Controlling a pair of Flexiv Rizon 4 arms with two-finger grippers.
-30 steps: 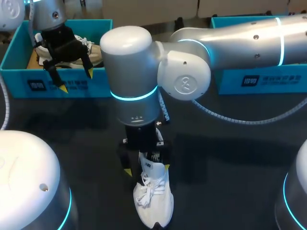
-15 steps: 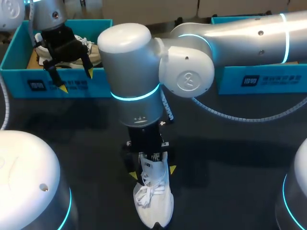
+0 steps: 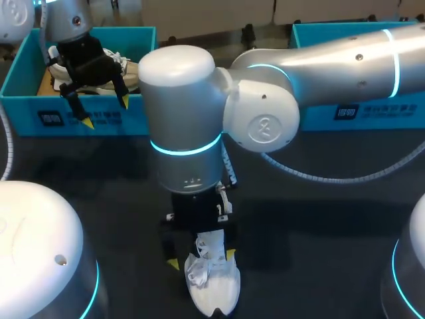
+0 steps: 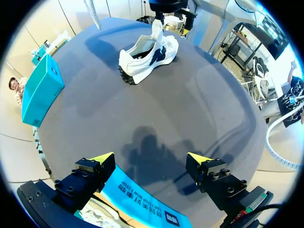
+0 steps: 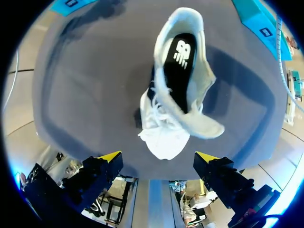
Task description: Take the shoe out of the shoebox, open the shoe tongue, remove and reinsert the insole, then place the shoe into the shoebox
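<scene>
hovering above the white shoe [image 3: 214,286], which sits out on the table [image 3: 319,232], the right gripper [image 5: 157,157] has its jaws spread and empty. a good next move, i judge, is a straight drop that pinches only the tongue, clear of the laces [image 5: 159,111] and black insole [image 5: 181,66]. the left gripper [image 3: 105,111], also spread, hangs over the shoebox [image 3: 23,109]. the arm [image 3: 186,119] hides the shoe's heel from above, and the tongue is hard to pick out.

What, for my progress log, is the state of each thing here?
white shoe: upright on the table.
insole: inside the white shoe.
left shoebox: open, another shoe inside.
left tool: open, empty.
right tool: open, over the white shoe.
</scene>
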